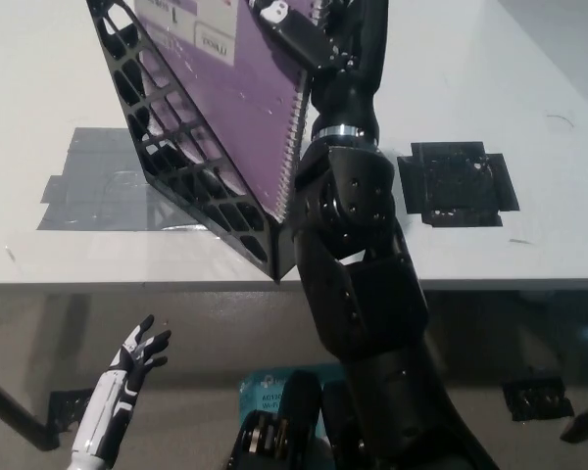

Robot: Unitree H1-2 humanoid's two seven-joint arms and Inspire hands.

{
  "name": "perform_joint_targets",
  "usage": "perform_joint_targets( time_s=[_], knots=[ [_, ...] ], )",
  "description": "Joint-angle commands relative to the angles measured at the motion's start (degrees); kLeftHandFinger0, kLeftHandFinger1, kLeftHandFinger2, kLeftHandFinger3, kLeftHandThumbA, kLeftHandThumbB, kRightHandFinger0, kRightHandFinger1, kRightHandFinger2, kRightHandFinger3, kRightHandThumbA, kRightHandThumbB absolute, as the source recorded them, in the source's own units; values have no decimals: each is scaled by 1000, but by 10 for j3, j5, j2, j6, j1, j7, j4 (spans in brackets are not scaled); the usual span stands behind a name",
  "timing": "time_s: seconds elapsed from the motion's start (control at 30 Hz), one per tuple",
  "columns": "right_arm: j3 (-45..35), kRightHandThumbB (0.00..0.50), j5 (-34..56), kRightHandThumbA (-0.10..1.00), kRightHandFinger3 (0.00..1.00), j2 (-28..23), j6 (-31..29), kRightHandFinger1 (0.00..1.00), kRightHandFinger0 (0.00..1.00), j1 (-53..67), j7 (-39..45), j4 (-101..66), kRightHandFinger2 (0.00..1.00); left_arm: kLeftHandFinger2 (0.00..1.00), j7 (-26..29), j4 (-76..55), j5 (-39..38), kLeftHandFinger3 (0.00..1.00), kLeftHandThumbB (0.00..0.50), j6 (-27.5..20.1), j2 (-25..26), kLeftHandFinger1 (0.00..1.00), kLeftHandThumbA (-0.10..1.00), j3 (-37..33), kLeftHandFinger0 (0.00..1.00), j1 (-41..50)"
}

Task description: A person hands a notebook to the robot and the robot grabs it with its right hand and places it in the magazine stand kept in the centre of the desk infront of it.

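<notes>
Two hands — nearest, the white left hand (pixel 137 354) idle with fingers spread below the desk (pixel 529 147), farther, the black right hand (pixel 309 34) gripping the purple notebook (pixel 240 108) partly inside the stand (pixel 191 166) — letting go askew could tip it out

**White desk and what sits on it**

You're looking at a white, smooth-topped desk (pixel 529 88) whose front edge runs across the middle of the head view. A black, lattice-walled plastic magazine stand (pixel 181 166) stands on it at the centre-left, its near corner at the desk's front edge. Under and left of the stand lies a patch of grey tape strips (pixel 83 181). A black, square taped marking (pixel 458 183) lies flat on the right, well apart from the stand.
</notes>
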Motion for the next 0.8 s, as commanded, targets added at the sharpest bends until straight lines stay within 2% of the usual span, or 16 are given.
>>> perform_joint_targets(
  time_s=[0.0, 0.03, 0.07, 0.1, 0.13, 0.17, 0.3, 0.57, 0.77],
  knots=[
    [27, 67, -36, 940, 341, -2, -110, 262, 228, -42, 36, 24, 298, 880, -4, -10, 2, 996, 500, -21, 8, 904, 1000, -2, 884, -10],
    [40, 129, -25, 1000, 728, -19, -128, 607, 551, -38, 83, 39, 728, 877, -3, -9, 2, 992, 500, -21, 8, 903, 1000, -2, 886, -12],
    [47, 129, -19, 1000, 728, -26, -138, 607, 551, -37, 105, 45, 728, 877, -3, -9, 3, 992, 500, -21, 7, 903, 1000, -2, 886, -13],
    [57, 175, -9, 1000, 1000, -36, -143, 863, 814, -36, 137, 51, 1000, 876, -3, -9, 6, 990, 500, -21, 7, 902, 1000, -2, 885, -14],
    [60, 224, 0, 1000, 1000, -39, -141, 1000, 1000, -36, 153, 54, 1000, 875, -3, -10, 7, 987, 500, -21, 8, 900, 1000, -2, 876, -15],
    [69, 305, 16, 1000, 1000, -49, -126, 1000, 1000, -36, 191, 58, 1000, 870, -3, -11, 8, 978, 500, -21, 9, 893, 1000, -3, 861, -16],
    [81, 386, 20, 1000, 1000, -59, -128, 1000, 1000, -35, 214, 67, 1000, 861, -3, -15, 14, 970, 500, -21, 11, 888, 1000, -3, 857, -18],
    [71, 405, 40, 1000, 1000, -60, -131, 1000, 1000, -32, 225, 69, 1000, 837, -3, -14, 17, 949, 500, -21, 13, 869, 1000, -4, 823, -23],
    [65, 411, 28, 1000, 1000, -59, -131, 1000, 1000, -34, 220, 59, 1000, 825, -5, -17, 19, 947, 500, -14, 14, 866, 1000, -5, 862, -25]
  ],
)
